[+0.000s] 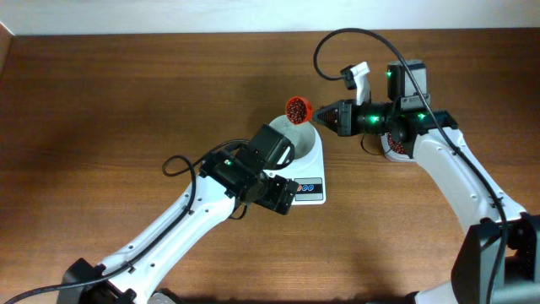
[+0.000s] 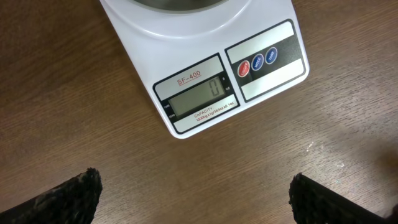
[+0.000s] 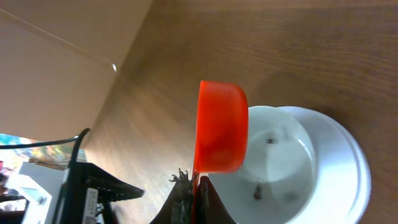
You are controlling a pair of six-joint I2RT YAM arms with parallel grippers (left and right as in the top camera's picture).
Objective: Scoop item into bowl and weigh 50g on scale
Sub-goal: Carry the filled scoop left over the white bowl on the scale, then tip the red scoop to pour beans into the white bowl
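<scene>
The white scale (image 1: 312,173) stands mid-table with the white bowl (image 1: 302,133) on it, partly hidden by my left arm. My right gripper (image 1: 322,113) is shut on the handle of an orange-red scoop (image 1: 296,108) heaped with dark red-brown beans, held at the bowl's far rim. In the right wrist view the gripper (image 3: 196,186) holds the scoop (image 3: 221,127) on edge beside the bowl (image 3: 292,134), which holds a few beans (image 3: 257,195). My left gripper (image 1: 285,196) is open and empty over the scale's front. The left wrist view shows the scale's display (image 2: 198,98) reading 0.
A container (image 1: 391,150) with a pale rim lies mostly hidden under my right wrist at the right. A black cable (image 1: 337,42) loops above the right arm. A pale wall edge runs along the back of the table (image 1: 126,101).
</scene>
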